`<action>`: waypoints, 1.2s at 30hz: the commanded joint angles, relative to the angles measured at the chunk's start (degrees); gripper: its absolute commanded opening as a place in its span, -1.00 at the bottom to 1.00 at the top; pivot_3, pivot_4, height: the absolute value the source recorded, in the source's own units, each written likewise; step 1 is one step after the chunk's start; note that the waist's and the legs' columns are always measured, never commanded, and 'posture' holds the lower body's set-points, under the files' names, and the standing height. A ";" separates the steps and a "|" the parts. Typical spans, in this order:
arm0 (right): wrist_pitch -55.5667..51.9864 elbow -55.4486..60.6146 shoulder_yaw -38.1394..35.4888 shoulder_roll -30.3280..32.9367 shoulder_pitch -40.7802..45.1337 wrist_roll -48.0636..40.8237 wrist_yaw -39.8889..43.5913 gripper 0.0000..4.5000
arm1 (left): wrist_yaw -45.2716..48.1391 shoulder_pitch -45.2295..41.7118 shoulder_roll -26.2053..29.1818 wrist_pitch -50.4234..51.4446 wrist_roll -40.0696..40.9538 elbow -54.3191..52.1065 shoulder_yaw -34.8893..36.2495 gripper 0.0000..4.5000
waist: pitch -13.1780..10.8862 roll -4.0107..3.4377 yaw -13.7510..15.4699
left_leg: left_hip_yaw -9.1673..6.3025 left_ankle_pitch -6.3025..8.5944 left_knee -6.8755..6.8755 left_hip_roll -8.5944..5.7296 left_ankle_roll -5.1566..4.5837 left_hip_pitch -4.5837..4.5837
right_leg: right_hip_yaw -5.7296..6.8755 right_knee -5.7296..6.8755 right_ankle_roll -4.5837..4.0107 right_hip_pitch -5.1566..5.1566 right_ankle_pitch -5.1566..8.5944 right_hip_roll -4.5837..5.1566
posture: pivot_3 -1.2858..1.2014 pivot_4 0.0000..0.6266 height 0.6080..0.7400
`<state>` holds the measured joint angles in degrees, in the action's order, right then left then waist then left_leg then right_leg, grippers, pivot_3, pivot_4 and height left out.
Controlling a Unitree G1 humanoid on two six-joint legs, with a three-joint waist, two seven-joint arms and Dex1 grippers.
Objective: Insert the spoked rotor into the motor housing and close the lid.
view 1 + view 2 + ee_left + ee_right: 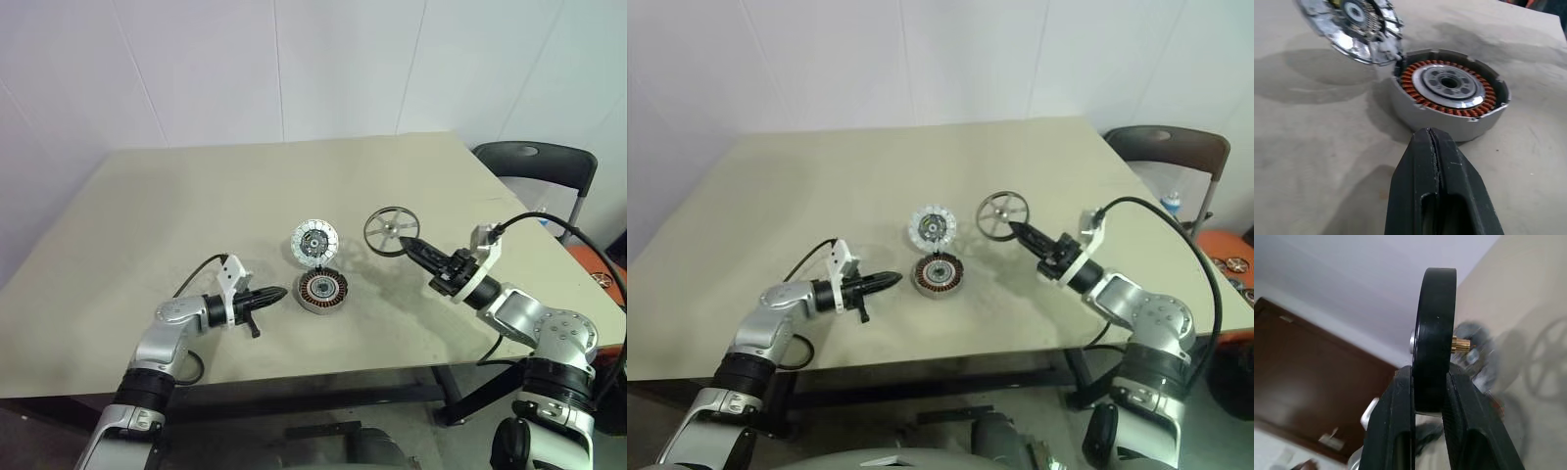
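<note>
Left gripper (278, 293): nearest item on the table (147, 215), low over the near-centre area, pointing right toward the housing (323, 291). Fingers (1440, 191) pressed together, nothing between them. Tips sit just beside the housing's left wall; contact cannot be told. From its wrist view the closed tips stand just short of the grey rim.

Housing: grey round cup, resting flat on the table near its middle. Coppery winding ring and silver hub exposed, cavity holds no rotor.

Lid (315, 242): silver-white segmented disc, standing up from the far-left edge of the housing, hinged there, swung open and tilted back. Segmented face toward the camera.

Right gripper (408, 245): to the right of the housing and raised above the table, pointing left and slightly up. Fingers (1396, 426) clamped on the rotor (392, 231), gripping the black rim at its near-right edge. In the right wrist view the rim is seen edge-on between the two pads, a small brass pinion projecting from the hub on one side.

Rotor: held upright in the air, spoked face toward the camera, to the right of the lid and a little farther back than the housing, apart from both. Its shadow falls on the table below.

Chair (549, 166): dark, past the far-right table corner.
</note>
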<state>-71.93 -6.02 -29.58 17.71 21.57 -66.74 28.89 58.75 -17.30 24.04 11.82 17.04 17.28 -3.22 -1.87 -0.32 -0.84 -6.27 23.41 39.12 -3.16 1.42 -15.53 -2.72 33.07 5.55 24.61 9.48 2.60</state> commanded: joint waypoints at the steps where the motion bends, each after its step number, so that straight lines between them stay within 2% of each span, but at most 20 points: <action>1: -1.93 3.45 3.31 -2.64 2.12 -2.82 -3.03 -0.82 | 0.07 0.07 1.46 -1.71 0.31 -1.01 1.82 -1.00 | -0.01 -0.02 0.05 | -0.01 0.00 0.00 0.01 0.00 0.02 | 0.00 0.01 0.00 0.01 0.00 -0.02 | 0.03 -1.00 1.00; 5: -3.86 3.82 7.54 -3.71 3.24 -2.10 -4.60 -0.82 | -0.08 0.70 1.55 -1.93 0.07 -1.29 1.57 -1.00 | -0.01 0.00 0.36 | -0.01 -0.01 0.02 -0.02 0.01 0.04 | 0.00 0.01 0.00 0.13 -0.01 0.05 | 0.03 -1.00 1.00; 11: -3.55 2.37 13.52 -3.44 2.63 2.07 -4.45 -0.82 | -0.48 1.41 1.80 -2.64 -1.00 -1.14 0.76 -1.00 | 0.01 0.02 0.12 | -0.03 -0.05 0.02 -0.04 0.10 -0.64 | 0.01 0.06 -0.01 0.89 -0.03 0.11 | 0.03 -1.00 1.00; 15: -2.65 1.40 15.73 -4.13 1.88 4.26 -3.92 -0.82 | -0.42 1.59 1.79 -3.04 -1.53 -0.74 0.72 -1.00 | 0.02 0.03 0.22 | -0.05 -0.17 0.02 -0.05 0.32 -0.73 | 0.04 0.02 -0.01 0.92 -0.03 0.12 | 0.03 -1.00 1.00; 20: -1.21 -0.03 16.55 -5.15 1.60 6.48 -4.31 -0.82 | -0.37 1.55 1.68 -3.07 -1.77 -0.80 0.58 -1.00 | 0.02 0.03 0.12 | -0.04 -0.03 0.02 -0.07 0.06 -0.73 | 0.04 0.01 -0.01 0.92 -0.03 0.13 | 0.03 -1.00 1.00; 36: 1.32 -2.85 15.61 -5.04 1.50 10.16 -2.30 -0.82 | -0.51 1.51 1.55 -2.62 -2.09 -1.51 -0.33 -1.00 | 0.02 0.03 0.18 | -0.05 -0.03 0.03 -0.08 0.07 -0.71 | 0.05 0.03 -0.01 0.90 -0.03 0.13 | 0.03 -1.00 1.00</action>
<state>-71.69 -9.02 -12.73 12.29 22.24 -56.58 26.04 58.41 -15.38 25.34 9.66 15.08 17.39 -3.62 -1.85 -0.28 -0.65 -6.33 23.38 39.15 -3.24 1.48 -16.24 -2.67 33.10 5.54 25.51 9.45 2.73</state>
